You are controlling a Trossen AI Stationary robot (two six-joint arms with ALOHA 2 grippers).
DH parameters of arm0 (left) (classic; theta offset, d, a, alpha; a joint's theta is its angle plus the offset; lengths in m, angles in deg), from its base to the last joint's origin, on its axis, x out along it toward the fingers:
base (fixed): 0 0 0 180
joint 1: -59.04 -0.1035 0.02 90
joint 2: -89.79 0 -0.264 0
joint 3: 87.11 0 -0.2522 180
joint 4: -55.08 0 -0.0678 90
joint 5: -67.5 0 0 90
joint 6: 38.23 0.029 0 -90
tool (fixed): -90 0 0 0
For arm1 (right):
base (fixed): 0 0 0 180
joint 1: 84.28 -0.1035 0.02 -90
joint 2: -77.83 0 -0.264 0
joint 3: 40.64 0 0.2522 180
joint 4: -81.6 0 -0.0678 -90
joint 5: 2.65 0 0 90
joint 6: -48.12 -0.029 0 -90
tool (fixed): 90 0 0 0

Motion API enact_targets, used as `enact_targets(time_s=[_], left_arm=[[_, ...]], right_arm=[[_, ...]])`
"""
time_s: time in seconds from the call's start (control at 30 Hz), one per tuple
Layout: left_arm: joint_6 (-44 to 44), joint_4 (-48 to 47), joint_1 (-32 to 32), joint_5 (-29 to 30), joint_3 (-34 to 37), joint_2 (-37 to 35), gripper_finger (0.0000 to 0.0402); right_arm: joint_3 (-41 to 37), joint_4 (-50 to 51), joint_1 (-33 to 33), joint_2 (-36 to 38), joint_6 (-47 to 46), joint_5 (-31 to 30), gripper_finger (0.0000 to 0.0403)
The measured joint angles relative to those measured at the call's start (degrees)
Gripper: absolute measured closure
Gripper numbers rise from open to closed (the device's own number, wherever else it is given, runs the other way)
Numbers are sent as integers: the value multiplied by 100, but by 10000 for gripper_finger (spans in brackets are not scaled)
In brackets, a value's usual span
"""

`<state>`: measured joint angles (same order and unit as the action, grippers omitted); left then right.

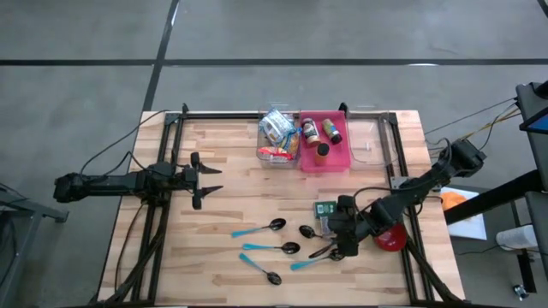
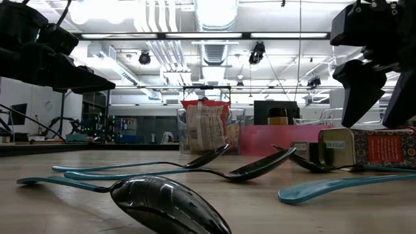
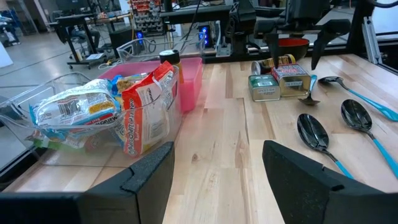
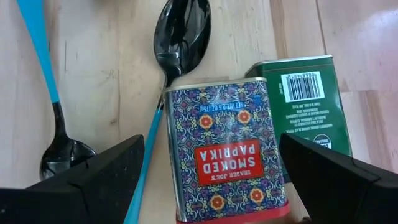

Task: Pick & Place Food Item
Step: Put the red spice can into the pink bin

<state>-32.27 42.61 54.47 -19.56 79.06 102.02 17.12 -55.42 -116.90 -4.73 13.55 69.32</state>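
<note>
My right claw hangs with its fingers spread wide and nothing between them, pointing steeply down over the smoked paprika tin, which lies flat on the wooden desk just beneath me; one dark finger shows on each side of the tin in my right wrist view, neither touching it. Just beside the paprika lies a green tin, the two side by side and close enough that I cannot tell whether they touch. A black spoon with a blue handle rests with its bowl just beyond the paprika tin, and another black spoon bowl lies near my other finger. From above, my right claw sits near the desk's front right part, with a red bowl just beside that arm. Several more blue-handled spoons are scattered across the front of the desk. Farther back stand a clear bin of snack packets, a pink bin holding small jars, and a clear bin next to it. My left claw waits well apart at the desk's left side, held roughly level, fingers parted and holding nothing.
</note>
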Motion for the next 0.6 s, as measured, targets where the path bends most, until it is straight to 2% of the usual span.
enact_targets(time_s=[0.6], left_arm=[[-13,-1,2,2,0,-2,158]], right_arm=[[-239,-443,0,-397,1,77,33]])
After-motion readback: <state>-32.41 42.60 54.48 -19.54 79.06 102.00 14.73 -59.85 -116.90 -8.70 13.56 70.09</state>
